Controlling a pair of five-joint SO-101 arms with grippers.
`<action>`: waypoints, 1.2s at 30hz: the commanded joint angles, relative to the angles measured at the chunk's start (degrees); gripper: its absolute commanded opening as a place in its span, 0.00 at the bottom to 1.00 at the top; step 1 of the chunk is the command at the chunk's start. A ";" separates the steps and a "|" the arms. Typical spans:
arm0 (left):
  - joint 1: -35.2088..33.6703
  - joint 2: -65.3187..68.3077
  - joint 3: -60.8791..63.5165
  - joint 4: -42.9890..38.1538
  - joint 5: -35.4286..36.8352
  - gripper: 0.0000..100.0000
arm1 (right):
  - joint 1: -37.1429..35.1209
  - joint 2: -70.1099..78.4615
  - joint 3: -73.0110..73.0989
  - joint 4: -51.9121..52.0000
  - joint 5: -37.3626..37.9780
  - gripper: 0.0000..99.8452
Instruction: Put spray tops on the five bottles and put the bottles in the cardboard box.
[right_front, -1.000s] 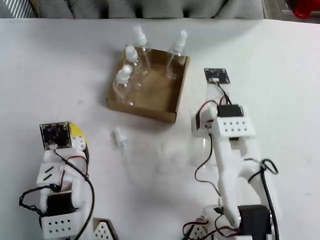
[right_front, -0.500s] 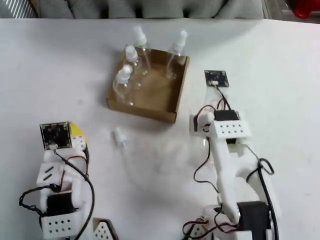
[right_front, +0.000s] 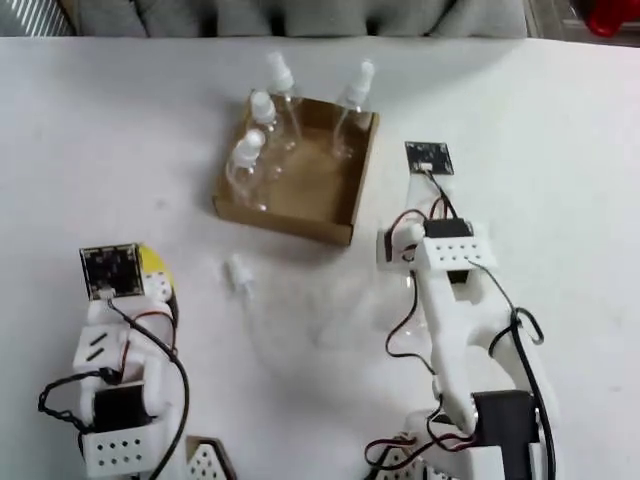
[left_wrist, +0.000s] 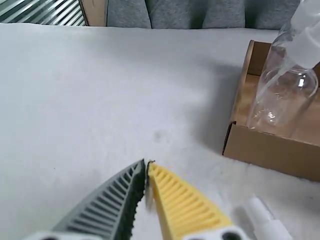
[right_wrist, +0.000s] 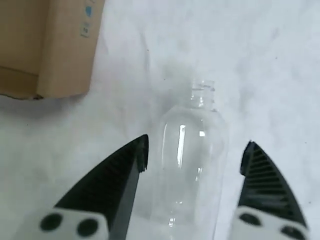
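Shows right arm (right_front: 455, 255) shifted slightly toward 11 o'clock since the earlier frame; four of five bottles finished.
Places four capped bottles (right_front: 247, 158) upright in cardboard box (right_front: 285, 222) at 12 o'clock. Leaves last bottle (right_wrist: 192, 165) uncapped, lying at 4 o'clock between spread jaws of right gripper (right_wrist: 195, 147), ungrasped; spray top (right_front: 237, 272) loose near centre. Finds left gripper (left_wrist: 146, 170) clenched empty at 8 o'clock.
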 joint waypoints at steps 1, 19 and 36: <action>0.75 0.92 0.00 0.18 -0.44 0.02 | -0.57 -0.40 -0.88 0.75 0.00 0.30; 0.75 0.92 0.00 0.26 -0.44 0.02 | -1.80 -0.31 -1.49 2.77 5.19 0.30; 0.75 0.92 0.00 0.26 -0.44 0.02 | 1.19 11.30 -10.55 4.26 8.88 0.29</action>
